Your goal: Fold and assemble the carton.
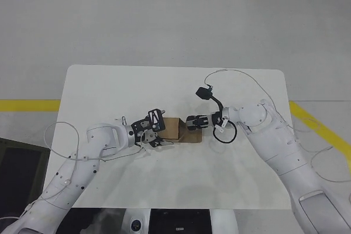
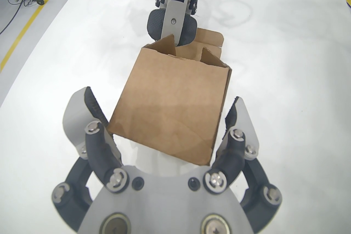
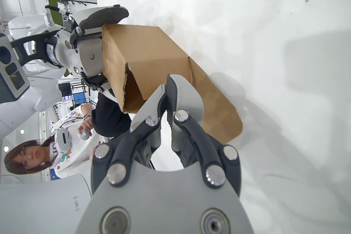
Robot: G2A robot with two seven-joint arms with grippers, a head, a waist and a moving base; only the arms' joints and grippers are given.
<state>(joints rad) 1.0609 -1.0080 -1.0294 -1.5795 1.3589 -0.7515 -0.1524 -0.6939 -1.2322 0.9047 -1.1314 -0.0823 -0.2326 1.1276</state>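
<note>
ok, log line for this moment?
carton: on side, one end open | left gripper: open around carton's other end | right gripper: shut, tips at open end

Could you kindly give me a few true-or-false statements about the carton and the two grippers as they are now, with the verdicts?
1. The carton rests on the white table. True.
2. The right gripper is spread wide open. False: its fingers are closed together at the carton's open end.
3. The carton's other end sits between the fingers of the left gripper. True.
4. The carton end facing the right gripper is sealed. False: it is open, with its flaps not yet folded.
</note>
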